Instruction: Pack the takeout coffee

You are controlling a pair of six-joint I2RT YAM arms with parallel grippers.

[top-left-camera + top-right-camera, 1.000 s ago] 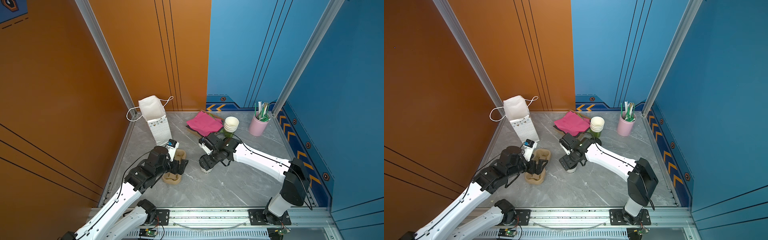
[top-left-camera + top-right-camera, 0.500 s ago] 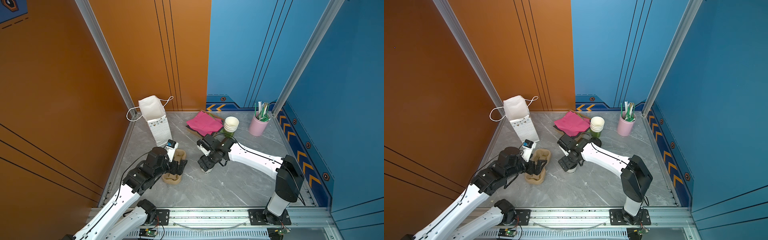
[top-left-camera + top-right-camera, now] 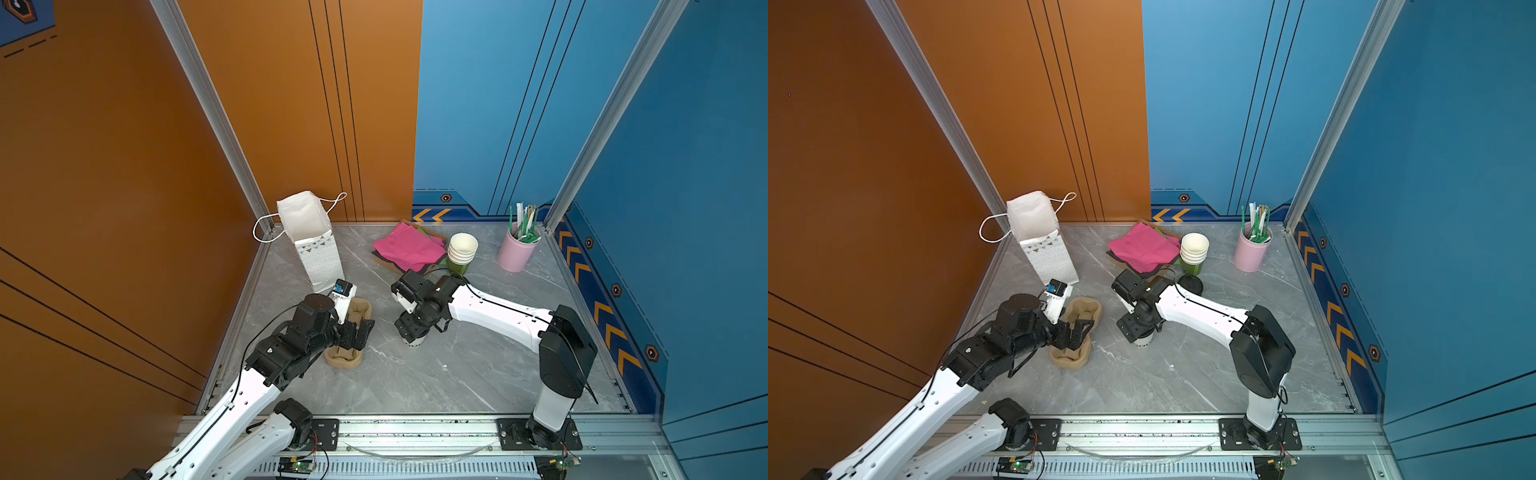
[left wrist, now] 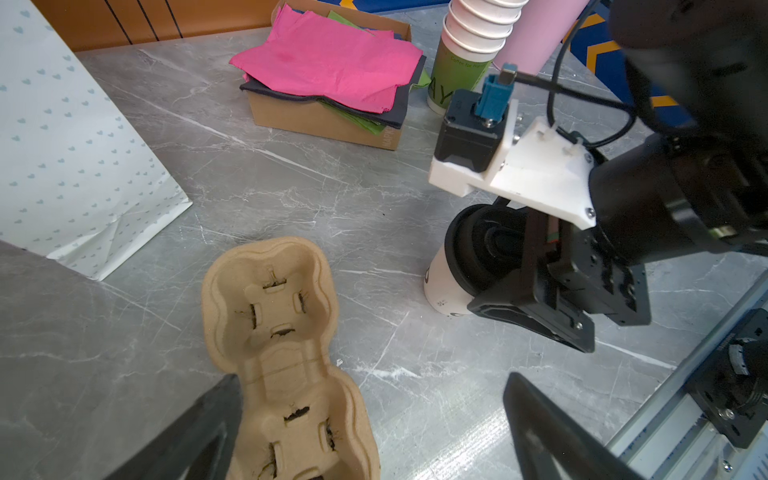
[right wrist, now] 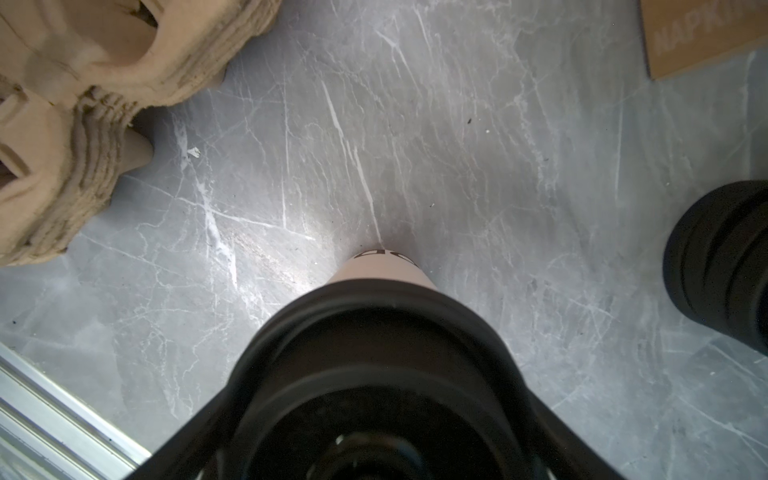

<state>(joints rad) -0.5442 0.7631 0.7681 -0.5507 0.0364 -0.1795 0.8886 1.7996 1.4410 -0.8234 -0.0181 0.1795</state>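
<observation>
We see the takeout coffee (image 4: pixel 441 286) standing upright on the table (image 4: pixel 374 187), long axis vertical, lid (image 5: pixel 374 316) up, near the pulp carrier (image 4: pixel 282 332). The right gripper (image 5: pixel 380 390) straddles the lid; we cannot tell whether it grips. The left gripper (image 4: pixel 374 378) hangs spread wide over the carrier. The pink cup (image 3: pixel 515 255) holds straws (image 3: pixel 524 220), the cardboard box (image 4: pixel 324 122) napkins (image 4: pixel 332 62).

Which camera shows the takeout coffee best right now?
The left wrist view: the takeout coffee stands on the table, white wall, lettering and black lid visible, between the fingers of the right gripper. The right wrist view sees mostly its lid from above. In both top views that gripper covers all but its base.
</observation>
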